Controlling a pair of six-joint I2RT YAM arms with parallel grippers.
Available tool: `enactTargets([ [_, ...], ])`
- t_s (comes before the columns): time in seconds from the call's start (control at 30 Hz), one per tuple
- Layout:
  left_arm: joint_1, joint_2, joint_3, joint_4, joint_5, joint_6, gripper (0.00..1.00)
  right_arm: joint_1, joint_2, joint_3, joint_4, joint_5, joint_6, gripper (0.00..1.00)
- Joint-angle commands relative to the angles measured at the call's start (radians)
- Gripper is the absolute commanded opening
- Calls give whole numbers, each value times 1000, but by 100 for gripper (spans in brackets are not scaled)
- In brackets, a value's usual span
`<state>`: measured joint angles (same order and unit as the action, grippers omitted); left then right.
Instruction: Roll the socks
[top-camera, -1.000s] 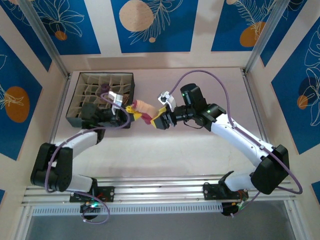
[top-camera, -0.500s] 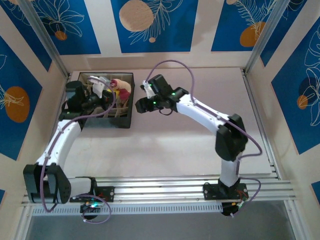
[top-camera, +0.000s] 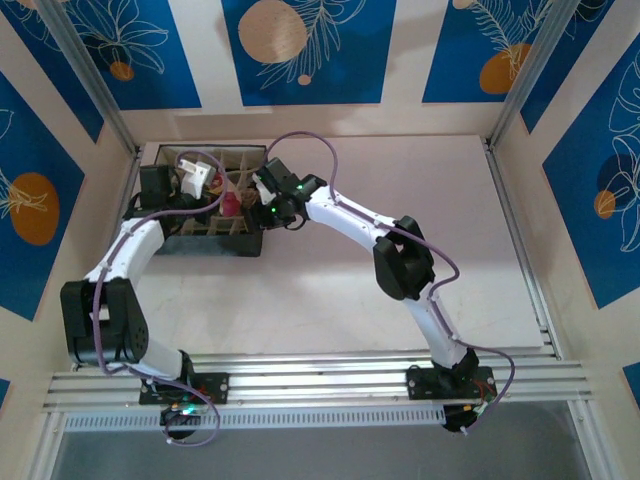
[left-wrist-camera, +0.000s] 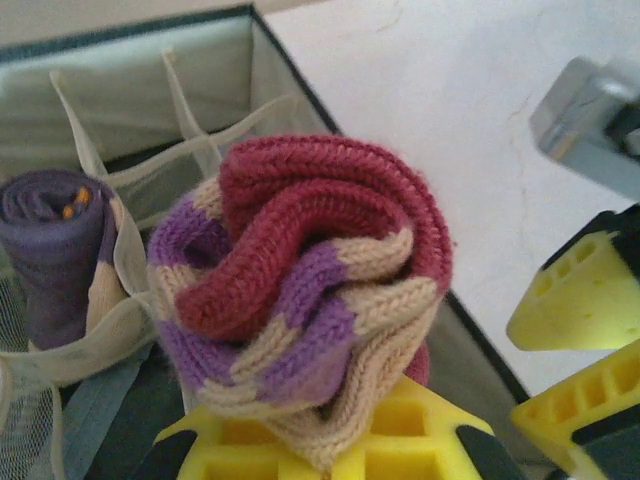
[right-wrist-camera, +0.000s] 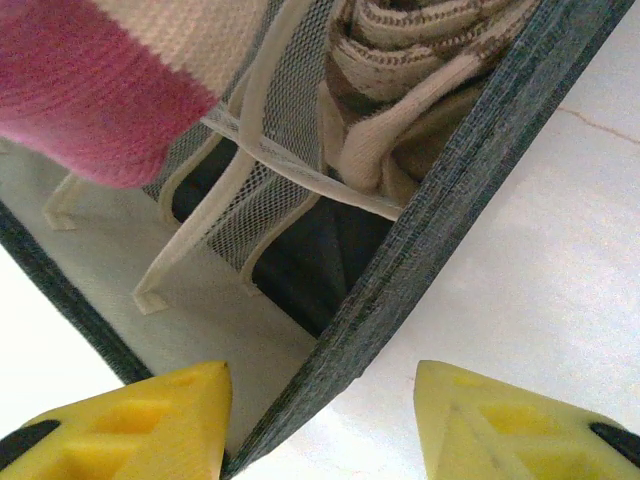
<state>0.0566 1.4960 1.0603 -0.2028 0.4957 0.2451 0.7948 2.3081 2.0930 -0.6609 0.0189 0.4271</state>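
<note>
Rolled sock (left-wrist-camera: 300, 290), tan knit with dark-red toe and purple-striped cuff, sits clamped in my left gripper (left-wrist-camera: 330, 445) above the dark grey fabric divider box (top-camera: 200, 243) at the far left corner of the table (top-camera: 400, 290). My right gripper (right-wrist-camera: 320, 420) has its yellow fingers (right-wrist-camera: 130, 420) apart, straddling the box's right wall. Inside, a purple rolled sock (left-wrist-camera: 55, 250) and a brown-tan argyle sock (right-wrist-camera: 420, 60) sit in separate compartments.

2 arms stretched twd far-left corner; L tool (left-wrist-camera: 330, 445) clamped shut, R tool (right-wrist-camera: 320, 420) w/ jaws apart.
</note>
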Motion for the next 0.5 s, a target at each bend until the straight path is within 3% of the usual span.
enactTargets([
  [0.0, 19, 45, 46, -16, -21, 11, 0, -8, 26, 41, -37, -24, 15, 46],
  [0.2, 35, 128, 67, 6, -16, -7, 0, -12, 49, 44, -26, -33, 23, 40],
  [0.47, 62, 195, 87, 25, -5, -25, 0, -14, 67, 50, -38, -30, 21, 38],
])
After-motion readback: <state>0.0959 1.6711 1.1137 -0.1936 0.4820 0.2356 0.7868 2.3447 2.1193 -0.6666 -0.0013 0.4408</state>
